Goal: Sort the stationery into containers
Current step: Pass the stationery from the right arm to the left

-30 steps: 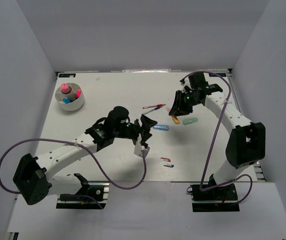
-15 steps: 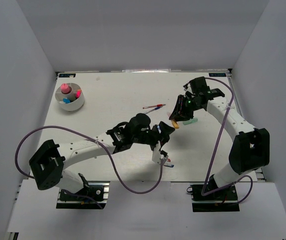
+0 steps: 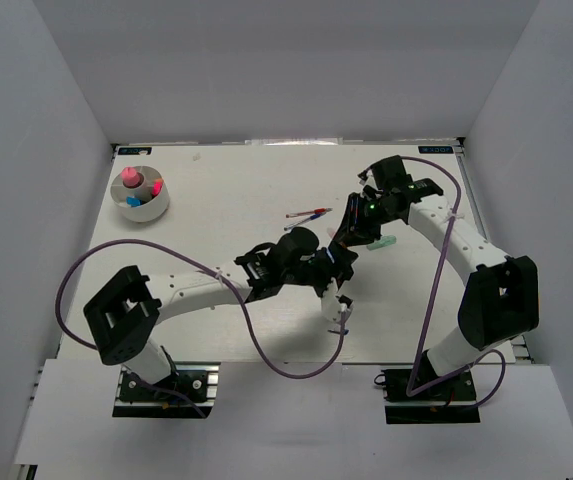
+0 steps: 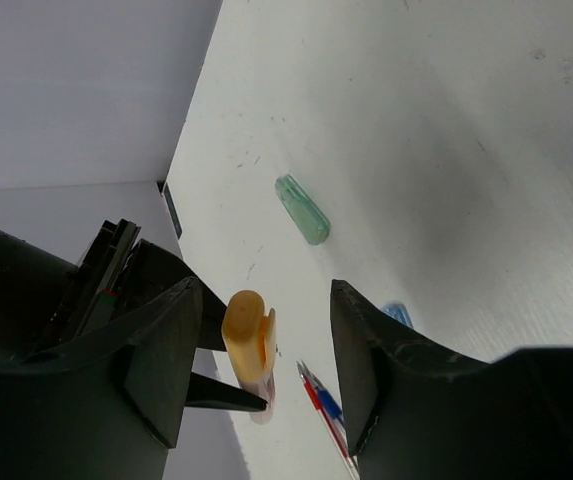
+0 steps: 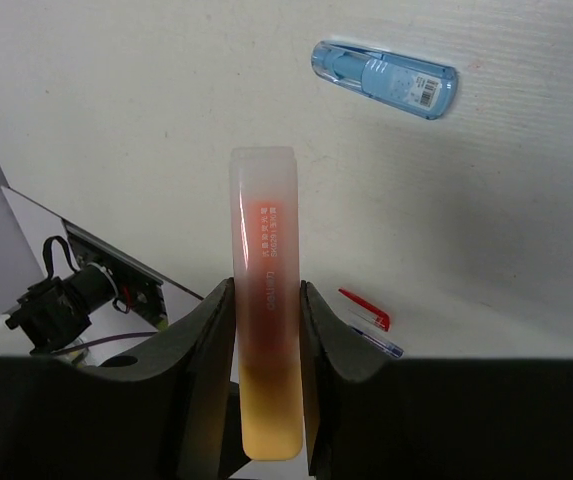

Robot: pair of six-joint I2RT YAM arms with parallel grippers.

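Right end effector (image 5: 266, 300): clamped on the orange highlighter (image 5: 264, 230), which sits well to the right of the white bowl (image 3: 152, 212) on the worktop (image 3: 226, 190). Left end effector (image 4: 263, 288): jaws part-open and closing around one end of the same highlighter, likewise well right of the bowl. Pink and blue stationery stands inside the bowl.

The worktop (image 4: 446, 150) is matt white, with fine grain lines and a few small dark scuffs. The orange highlighter (image 5: 264, 330) is translucent plastic, frosted at the cap and smooth along the barrel. The blue marker (image 5: 384, 78) is clear, glossy plastic with a printed label. The mint marker (image 4: 302, 209) looks milky and semi-matt. Both the right tool (image 5: 264, 300) and the left tool (image 4: 266, 300) are matt black plastic, faintly textured. The bowl (image 3: 158, 210) is smooth white.
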